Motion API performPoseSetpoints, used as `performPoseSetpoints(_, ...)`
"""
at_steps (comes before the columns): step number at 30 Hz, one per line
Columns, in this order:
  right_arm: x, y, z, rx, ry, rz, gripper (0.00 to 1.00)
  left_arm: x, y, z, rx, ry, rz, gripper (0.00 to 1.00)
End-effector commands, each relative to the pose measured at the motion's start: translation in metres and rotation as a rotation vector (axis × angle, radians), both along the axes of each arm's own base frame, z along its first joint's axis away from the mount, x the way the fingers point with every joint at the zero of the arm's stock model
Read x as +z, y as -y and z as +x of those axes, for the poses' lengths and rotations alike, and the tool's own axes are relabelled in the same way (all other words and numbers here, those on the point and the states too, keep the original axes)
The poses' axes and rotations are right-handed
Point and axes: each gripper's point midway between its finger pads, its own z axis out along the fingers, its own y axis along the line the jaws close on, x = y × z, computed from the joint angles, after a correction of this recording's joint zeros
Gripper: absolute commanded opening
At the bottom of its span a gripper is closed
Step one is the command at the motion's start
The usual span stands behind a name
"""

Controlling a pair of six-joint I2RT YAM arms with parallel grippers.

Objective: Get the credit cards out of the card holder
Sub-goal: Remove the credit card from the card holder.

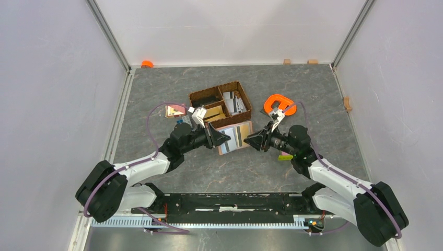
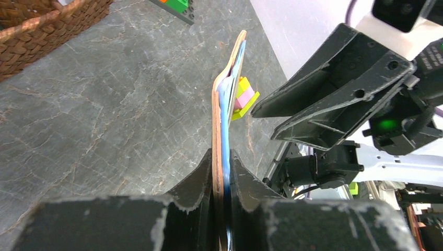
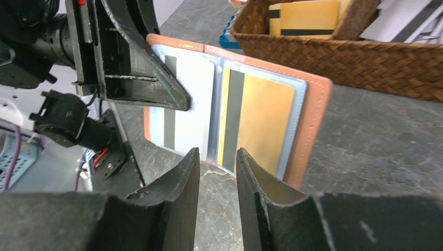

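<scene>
Surface: grey, veined, is carrying the basket; white walls are enclosing it.
Left claw: is gripping the card holder on the basket's near side.
Right claw: is hovering open, near the basket.

Bright, even light with soft shadows (close foregrounds slightly blurred).

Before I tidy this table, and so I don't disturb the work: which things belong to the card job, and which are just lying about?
Job:
- card holder, open, clamped in the left fingers
- gold card and white card in its sleeves
- right fingers, open, near its edge
- woven basket, probably the drop-off, cards already inside

Lying about:
- orange clamp
- pink-and-tan piece
- toy bricks
</scene>
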Motion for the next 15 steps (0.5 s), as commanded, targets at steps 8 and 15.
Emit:
performPoseSetpoints(8, 0.018, -0.017, -0.014, 0.127, 0.003, 0.094, 0.33, 0.036, 0.013, -0.015, -0.118, 0.079, -0.146, 0.02)
performPoseSetpoints(15, 0.017, -0.018, -0.015, 0.135, -0.016, 0.096, 0.32, 0.045, 0.009, -0.02, -0.12, 0.12, -0.157, 0.02)
